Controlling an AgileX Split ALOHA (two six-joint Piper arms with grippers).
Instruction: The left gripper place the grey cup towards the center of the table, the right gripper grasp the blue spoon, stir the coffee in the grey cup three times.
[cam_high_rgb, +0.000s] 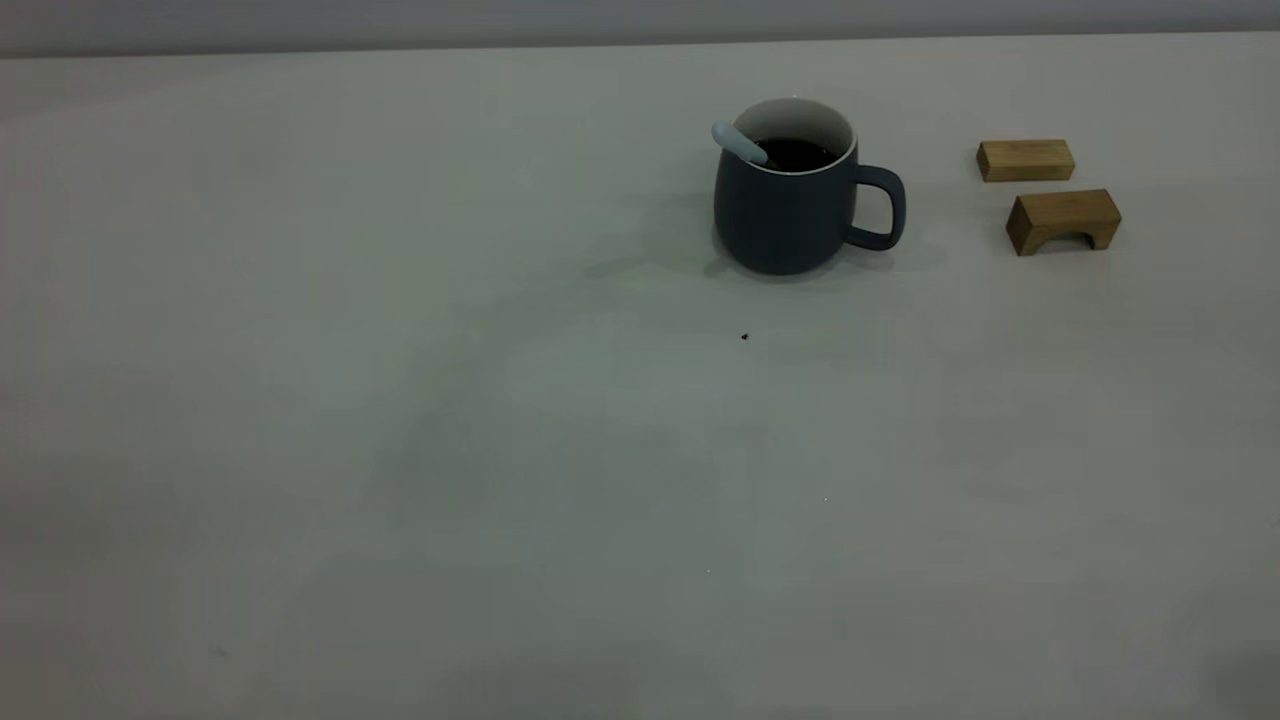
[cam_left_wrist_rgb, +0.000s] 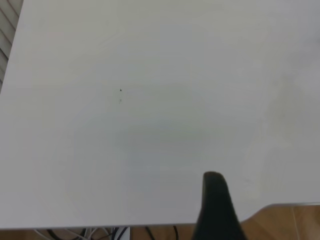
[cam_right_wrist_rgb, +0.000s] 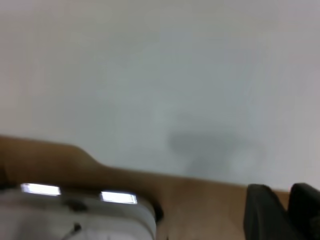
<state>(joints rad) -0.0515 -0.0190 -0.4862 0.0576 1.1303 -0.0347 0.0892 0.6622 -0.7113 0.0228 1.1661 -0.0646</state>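
Note:
The grey cup (cam_high_rgb: 785, 215) stands upright on the table (cam_high_rgb: 400, 400), right of the middle toward the far side, its handle pointing right. Dark coffee (cam_high_rgb: 795, 153) fills it. The blue spoon (cam_high_rgb: 738, 143) rests inside the cup, its pale handle leaning over the left rim. Neither arm shows in the exterior view. My left gripper (cam_left_wrist_rgb: 216, 205) appears only as a dark tip over the table's (cam_left_wrist_rgb: 150, 125) near edge. My right gripper (cam_right_wrist_rgb: 286, 202) hangs shut and holds nothing, past the table's (cam_right_wrist_rgb: 175, 75) edge above a wooden floor. Both wrist views miss the cup.
Two wooden blocks lie right of the cup: a flat one (cam_high_rgb: 1025, 160) and an arched one (cam_high_rgb: 1063, 220). A tiny dark speck (cam_high_rgb: 745, 337) marks the tabletop in front of the cup. Cables (cam_left_wrist_rgb: 100, 233) hang below the table edge.

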